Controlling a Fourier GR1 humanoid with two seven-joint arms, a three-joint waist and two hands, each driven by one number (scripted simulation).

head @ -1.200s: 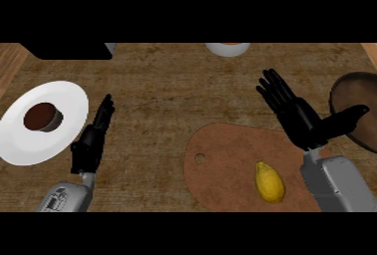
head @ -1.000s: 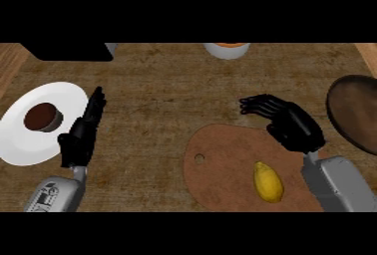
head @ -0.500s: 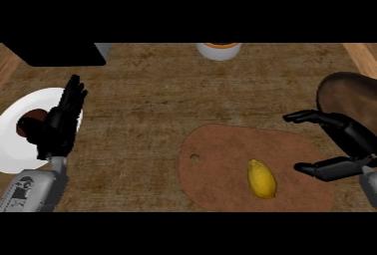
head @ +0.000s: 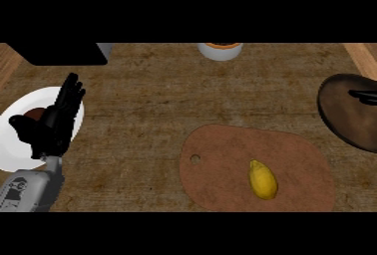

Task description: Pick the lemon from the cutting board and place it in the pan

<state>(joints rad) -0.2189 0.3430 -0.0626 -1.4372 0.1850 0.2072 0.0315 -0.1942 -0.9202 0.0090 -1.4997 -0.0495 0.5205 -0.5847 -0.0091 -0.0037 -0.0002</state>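
Wooden counter (head: 162, 99) fills my view, and on it the brown cutting board (head: 236, 154) lies at about five o'clock from the centre. One dark pan (head: 346, 117) sits at three o'clock, cut by the edge of the view, with the black fingertips of my right hand over it at the very edge. One white plate (head: 13, 149) lies at nine o'clock, and my left hand (head: 52, 124) rests over it, fingers straight and upward, holding nothing. The rest of my right hand is not visible, so I cannot tell its state. One cup (head: 219, 50) stands at twelve o'clock. One lemon (head: 263, 180) lies on the board, in its lower right part, not yet picked. For a good pick, I think the right hand should come down over the lemon across its narrow side, close around the middle, then carry it toward two o'clock into the pan.
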